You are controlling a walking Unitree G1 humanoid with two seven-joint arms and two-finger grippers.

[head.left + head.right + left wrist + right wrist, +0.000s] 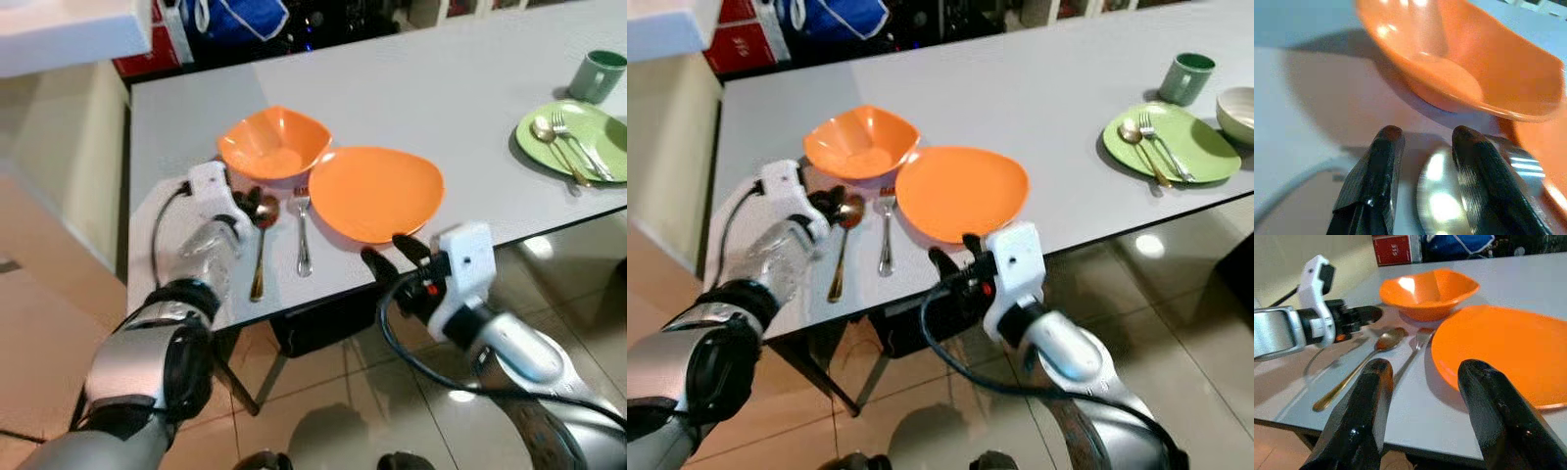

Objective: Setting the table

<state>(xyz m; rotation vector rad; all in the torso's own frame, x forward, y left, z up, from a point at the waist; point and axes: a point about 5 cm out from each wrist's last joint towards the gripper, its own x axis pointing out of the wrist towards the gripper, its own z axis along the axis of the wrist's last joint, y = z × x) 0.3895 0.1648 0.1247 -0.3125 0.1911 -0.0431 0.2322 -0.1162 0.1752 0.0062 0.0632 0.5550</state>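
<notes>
At the near left corner of the grey table (411, 88), left of centre in the head views, the left gripper (250, 203) hovers over the bowl end of a spoon (260, 257). Its two black fingers (1374, 176) are apart, and in the left wrist view the shiny spoon bowl lies on the table between and just under them, not clamped. The spoon's gold handle runs back toward the table's near edge.

Just right of the spoon lies a fork (303, 235), roughly parallel to it, tines pointing toward an orange bowl (273, 143). That bowl sits just beyond the left gripper's fingertips, close enough to crowd them. An orange plate (375, 192) lies beside the fork, its near rim close to the table edge.

The right gripper (387, 257) hangs at the table edge, lower centre of the frame, just in front of the plate's near rim. Its fingers (1359, 416) are spread wide and hold nothing.

At the upper right of the frame, well apart, a green plate (578, 137) carries another spoon and fork, with a green mug (598, 75) behind it and a pale bowl (1238, 113) at the edge.
</notes>
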